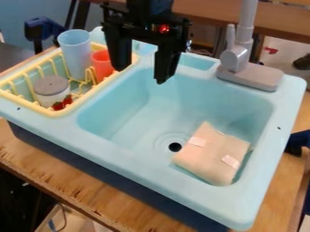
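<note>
The black arm (pixel 149 6) comes in from the top edge, and its gripper (pixel 142 74) hangs pointing down over the back left part of the light blue sink (pixel 124 167). The jaws are spread wide with nothing between them. Just left of them in the view, an orange cup (pixel 104 65) stands upright in a yellow rack (pixel 35 108), beside a taller light blue cup (pixel 75 50). Nearer the front of the rack are a white jar (pixel 52 93) with a grey lid and two small red strawberries (pixel 59 105). On the right, the grey faucet (pixel 235 59) rises from the sink's back rim, an upright obstacle well apart from the jaws. Low in the basin, a beige bundle (pixel 212 154) bearing two pale, label-like patches lies just beside the dark drain hole (pixel 175 147). The sink sits on a wooden surface (pixel 72 176)
</note>
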Controlling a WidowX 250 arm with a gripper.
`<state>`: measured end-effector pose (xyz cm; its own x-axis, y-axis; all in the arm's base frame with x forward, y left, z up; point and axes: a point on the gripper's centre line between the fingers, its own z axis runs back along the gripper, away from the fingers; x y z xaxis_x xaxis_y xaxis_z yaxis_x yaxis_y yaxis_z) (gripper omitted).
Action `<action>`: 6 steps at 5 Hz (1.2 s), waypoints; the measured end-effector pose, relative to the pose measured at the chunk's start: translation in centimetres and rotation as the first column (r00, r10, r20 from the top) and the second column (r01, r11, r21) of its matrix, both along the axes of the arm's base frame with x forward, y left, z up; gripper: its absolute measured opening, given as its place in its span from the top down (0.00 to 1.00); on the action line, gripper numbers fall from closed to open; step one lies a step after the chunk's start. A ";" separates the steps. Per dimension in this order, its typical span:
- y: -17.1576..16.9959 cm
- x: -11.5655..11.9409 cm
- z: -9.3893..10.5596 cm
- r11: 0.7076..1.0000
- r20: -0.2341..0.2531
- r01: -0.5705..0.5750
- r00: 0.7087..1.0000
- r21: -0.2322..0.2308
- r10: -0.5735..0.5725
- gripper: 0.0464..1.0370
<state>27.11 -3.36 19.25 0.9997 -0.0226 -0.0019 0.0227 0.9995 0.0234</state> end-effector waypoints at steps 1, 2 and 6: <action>0.1 -0.1 -0.8 1.000 -0.029 0.002 1.000 0.004 -0.001 0.04; 1.4 -0.3 -1.2 1.000 -0.045 0.002 0.999 -0.028 -0.003 0.04; 5.5 -2.3 -2.2 0.996 0.004 0.077 0.997 -0.032 -0.077 0.04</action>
